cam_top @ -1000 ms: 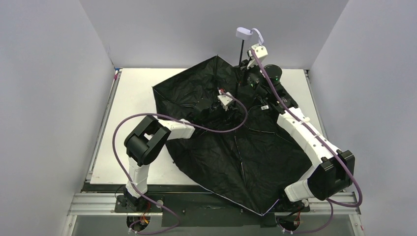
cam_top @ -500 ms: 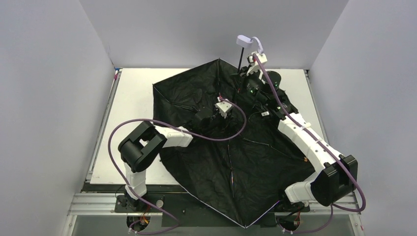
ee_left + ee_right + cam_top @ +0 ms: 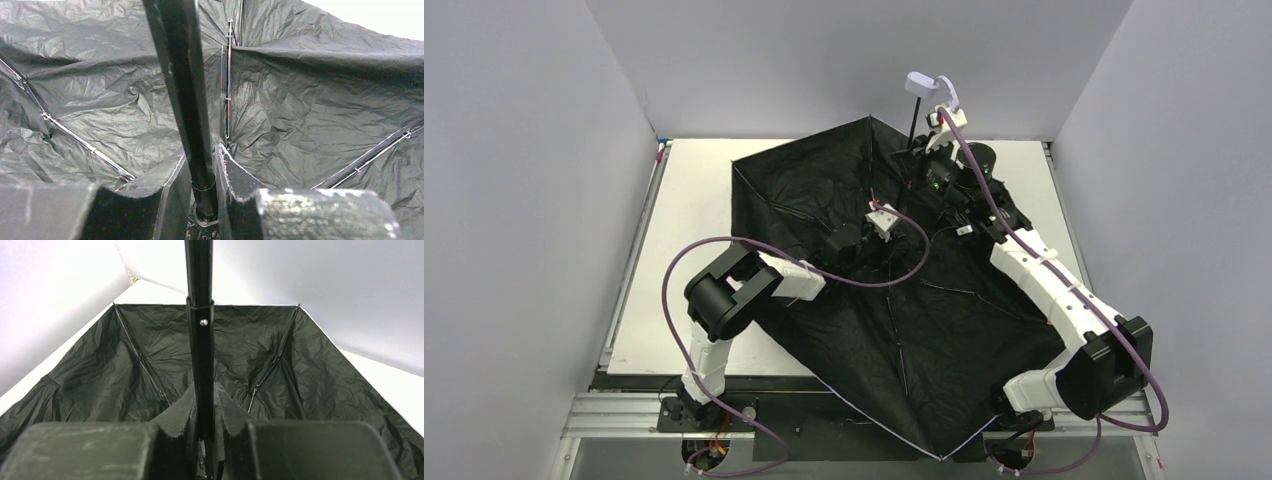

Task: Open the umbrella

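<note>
Now left end effector (image 3: 202, 159) and right end effector (image 3: 205, 390) grip the umbrella (image 3: 944, 330), handle (image 3: 919, 83) end upward.

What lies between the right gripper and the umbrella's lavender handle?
Only bare black shaft: the right gripper is shut on it, and it runs up uninterrupted to the handle. The top external view shows the whole stretch.

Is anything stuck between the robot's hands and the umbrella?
No, nothing visible is in the way. The left gripper and the right gripper both have their fingers closed right on the black shaft of the umbrella.
</note>
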`<state>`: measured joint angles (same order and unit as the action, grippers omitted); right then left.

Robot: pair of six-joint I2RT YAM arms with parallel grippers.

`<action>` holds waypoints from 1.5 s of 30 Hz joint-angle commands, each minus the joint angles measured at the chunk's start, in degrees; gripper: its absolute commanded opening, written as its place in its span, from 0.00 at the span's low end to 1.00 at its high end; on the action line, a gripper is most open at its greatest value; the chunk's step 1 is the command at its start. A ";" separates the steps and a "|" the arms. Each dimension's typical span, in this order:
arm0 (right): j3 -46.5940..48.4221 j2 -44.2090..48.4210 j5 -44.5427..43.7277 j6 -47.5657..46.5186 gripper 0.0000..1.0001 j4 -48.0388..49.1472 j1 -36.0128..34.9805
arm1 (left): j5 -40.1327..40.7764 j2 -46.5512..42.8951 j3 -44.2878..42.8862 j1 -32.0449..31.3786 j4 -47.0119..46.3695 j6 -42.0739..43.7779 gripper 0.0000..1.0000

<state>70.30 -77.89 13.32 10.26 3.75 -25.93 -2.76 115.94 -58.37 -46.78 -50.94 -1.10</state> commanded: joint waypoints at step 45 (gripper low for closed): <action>-24.65 40.05 -8.81 -2.68 0.79 -16.64 9.46 | -18.26 -17.82 -42.07 16.82 36.92 56.70 0.00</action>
<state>45.06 -36.75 7.90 0.10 -12.67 -23.59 -17.61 103.46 -94.61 -32.08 -12.10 41.21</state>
